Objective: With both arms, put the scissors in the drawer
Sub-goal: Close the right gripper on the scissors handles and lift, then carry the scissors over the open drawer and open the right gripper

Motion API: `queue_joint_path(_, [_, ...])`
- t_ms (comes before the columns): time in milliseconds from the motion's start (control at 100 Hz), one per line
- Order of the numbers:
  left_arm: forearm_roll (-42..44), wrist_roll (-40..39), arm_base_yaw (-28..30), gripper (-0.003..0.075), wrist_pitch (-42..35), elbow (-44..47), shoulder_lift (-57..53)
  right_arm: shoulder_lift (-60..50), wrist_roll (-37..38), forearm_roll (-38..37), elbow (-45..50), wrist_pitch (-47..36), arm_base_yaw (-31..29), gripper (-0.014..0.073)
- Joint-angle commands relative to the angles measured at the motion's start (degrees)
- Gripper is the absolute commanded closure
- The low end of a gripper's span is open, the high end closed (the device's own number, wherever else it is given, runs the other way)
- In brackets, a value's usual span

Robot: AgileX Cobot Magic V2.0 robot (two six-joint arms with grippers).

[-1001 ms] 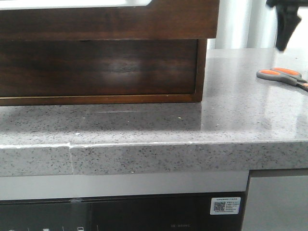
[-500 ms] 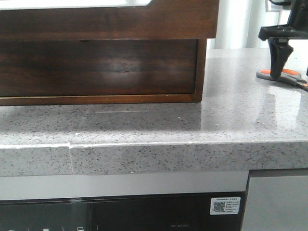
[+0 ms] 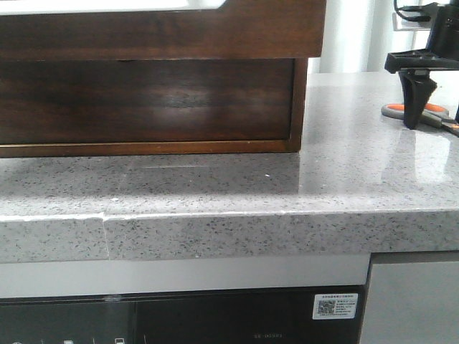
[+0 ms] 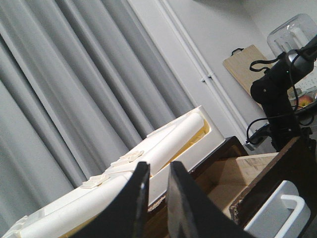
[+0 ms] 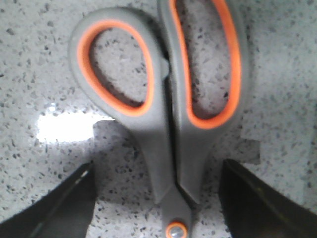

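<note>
On the counter (image 3: 358,143) at three o'clock, the right gripper (image 5: 158,198) straddled the scissors (image 5: 168,114), jaws wide; the left gripper (image 4: 156,198) sat nearly closed.

scissors (image 3: 430,113) blades run off the front view's right edge, partly hidden behind right claw (image 3: 414,107). Right wrist view crops them at the pivot, soft focus. Drawer (image 3: 154,29) top cut off.
</note>
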Motion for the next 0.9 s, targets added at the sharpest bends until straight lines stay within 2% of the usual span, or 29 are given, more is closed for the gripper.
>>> queue_joint_path(0, [-2.5,-0.9,-0.1,0.0674,-1.4,-1.6,0.5,-2.3,-0.8,0.1,-1.7,0.0,-0.1,0.0288])
queue_joint_path(180, [-2.5,-0.9,-0.1,0.0674,-1.4,-1.6,0.5,-2.3,-0.8,0.1,-1.7,0.0,-0.1,0.0594])
queue_joint_path(320, [-2.4,-0.9,-0.1,0.0674,-0.6,-1.6,0.5,-2.6,-0.8,0.1,-1.7,0.2,-0.1,0.0718])
queue_joint_path(500, [-2.4,-0.9,-0.1,0.0674,1.1,-1.6,0.5,-5.2,-0.8,0.3,-2.1,0.2,-0.1,0.0718])
queue_joint_path(680, [-2.4,-0.9,-0.1,0.0674,1.5,-1.6,0.5,-12.8,-2.4,0.9,-3.5,-1.3,-0.1,0.0718])
queue_joint_path(890, [-2.4,-0.9,-0.1,0.0674,1.5,-1.6,0.5,-23.4,-10.8,9.7,-6.4,-3.0,-0.1,0.0718])
